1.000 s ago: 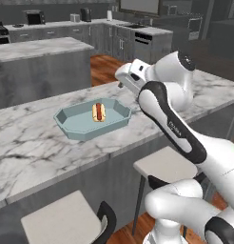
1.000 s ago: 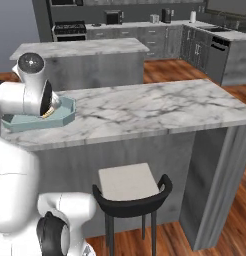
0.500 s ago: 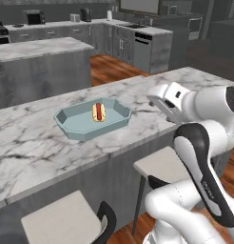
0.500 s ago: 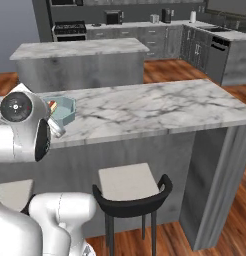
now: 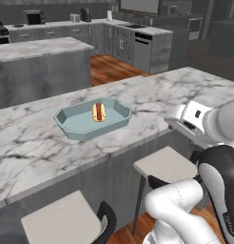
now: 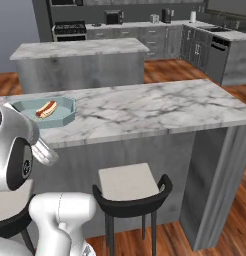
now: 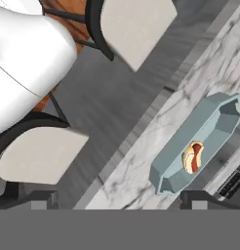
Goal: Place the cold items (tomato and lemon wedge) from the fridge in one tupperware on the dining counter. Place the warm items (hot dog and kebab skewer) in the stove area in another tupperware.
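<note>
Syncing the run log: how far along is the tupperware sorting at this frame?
Done: the hot dog lies in the pale blue-green tupperware on the dining counter.
In hand: nothing; the gripper is open and empty, off the counter's edge above the stools.
Left: no kebab skewer in that tray yet, and no tomato, lemon wedge or second tupperware on this counter.

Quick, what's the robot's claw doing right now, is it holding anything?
Gripper: open and empty; its two dark fingertips stand wide apart. The hot dog lies in the tupperware on the dining counter, apart from the claw.
</note>
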Motion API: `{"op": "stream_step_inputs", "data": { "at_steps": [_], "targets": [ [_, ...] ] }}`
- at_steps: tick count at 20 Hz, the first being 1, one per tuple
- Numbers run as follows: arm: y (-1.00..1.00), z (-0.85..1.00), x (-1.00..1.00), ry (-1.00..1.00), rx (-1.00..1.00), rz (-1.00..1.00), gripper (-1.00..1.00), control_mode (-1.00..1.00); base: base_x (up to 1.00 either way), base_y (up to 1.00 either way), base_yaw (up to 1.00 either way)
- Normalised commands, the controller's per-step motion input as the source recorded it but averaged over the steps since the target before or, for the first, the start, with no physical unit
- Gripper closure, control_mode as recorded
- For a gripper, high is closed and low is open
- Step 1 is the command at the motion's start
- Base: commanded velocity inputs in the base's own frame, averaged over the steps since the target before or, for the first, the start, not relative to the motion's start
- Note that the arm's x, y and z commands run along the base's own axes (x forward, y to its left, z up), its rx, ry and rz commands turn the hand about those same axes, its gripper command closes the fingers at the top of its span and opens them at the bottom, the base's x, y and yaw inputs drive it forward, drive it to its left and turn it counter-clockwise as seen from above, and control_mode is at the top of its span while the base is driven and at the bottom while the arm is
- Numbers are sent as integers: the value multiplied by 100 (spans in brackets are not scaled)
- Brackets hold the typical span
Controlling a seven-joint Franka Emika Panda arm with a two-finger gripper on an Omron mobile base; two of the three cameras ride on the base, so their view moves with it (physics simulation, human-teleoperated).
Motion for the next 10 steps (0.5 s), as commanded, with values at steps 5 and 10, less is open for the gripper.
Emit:
{"op": "stream_step_inputs", "data": {
  "at_steps": [5,10],
  "targets": [
    [-33,-97,-10,23,-14,-7,-100,-100,0,0,0],
    [-39,-42,-46,-10,0,0,-100,-100,0,0,0]
  ]
}}
